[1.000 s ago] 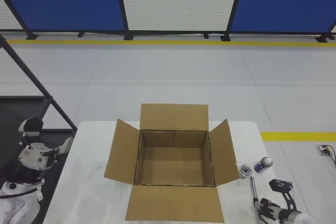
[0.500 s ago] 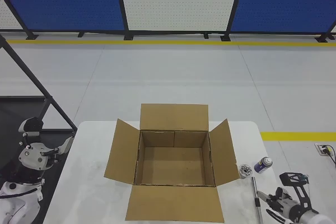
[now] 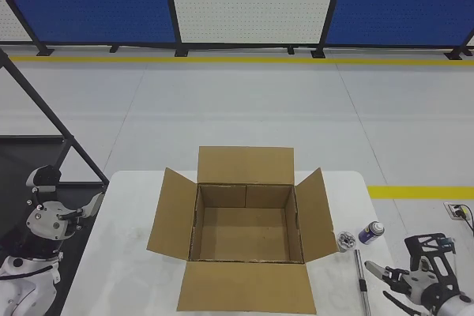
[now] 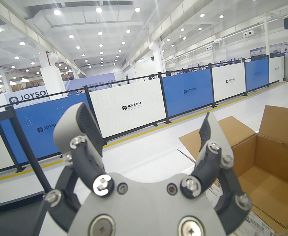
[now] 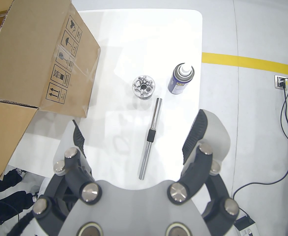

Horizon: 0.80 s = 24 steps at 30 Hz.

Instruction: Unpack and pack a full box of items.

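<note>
- Evidently the cardboard box (image 3: 245, 233) sits in the middle of the counter (image 3: 126, 261), flaps splayed and floor bare, so unpacking looks finished.
- Metal rod (image 5: 150, 136), machined hub (image 5: 143, 89) and upright spray can (image 5: 181, 79) wait near its right flap, handy for repacking.
- Right gripper (image 5: 139, 124) hovers over the rod, fingers wide, empty.
- Left gripper (image 4: 146, 114) hangs off the counter's left side, fingers wide, holding nothing.

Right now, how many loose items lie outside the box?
3, right of the box: metal hub nearest it, spray can beside the hub, metal rod nearer the robot. The flaps may hide more.
</note>
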Tool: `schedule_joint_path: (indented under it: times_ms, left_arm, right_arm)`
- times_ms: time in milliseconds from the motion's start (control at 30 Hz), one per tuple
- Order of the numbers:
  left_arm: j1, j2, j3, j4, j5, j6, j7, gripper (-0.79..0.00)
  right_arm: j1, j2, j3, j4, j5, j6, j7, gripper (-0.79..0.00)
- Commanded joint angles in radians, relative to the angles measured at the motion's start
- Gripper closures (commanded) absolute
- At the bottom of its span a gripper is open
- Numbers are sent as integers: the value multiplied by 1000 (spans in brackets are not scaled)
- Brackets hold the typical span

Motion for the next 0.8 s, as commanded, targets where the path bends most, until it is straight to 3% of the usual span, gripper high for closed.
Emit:
schedule_joint_path:
  times_ms: [0, 533, 633, 767]
  left_arm:
    - [0, 0, 0, 0, 0, 0, 0, -785]
    - [16, -1, -15, -31, -65, -15, -1, -785]
    - [21, -1, -22, -31, -81, -24, 4, -785]
    - [29, 0, -36, -23, -91, -49, 23, -785]
  right_arm:
    - [0, 0, 0, 0, 0, 0, 0, -785]
    - [-7, -1, -2, -7, 2, -3, -27, -785]
    - [-44, -1, 0, -39, -50, 19, -37, -785]
    - [-51, 4, -41, -56, -207, 70, 58, -785]
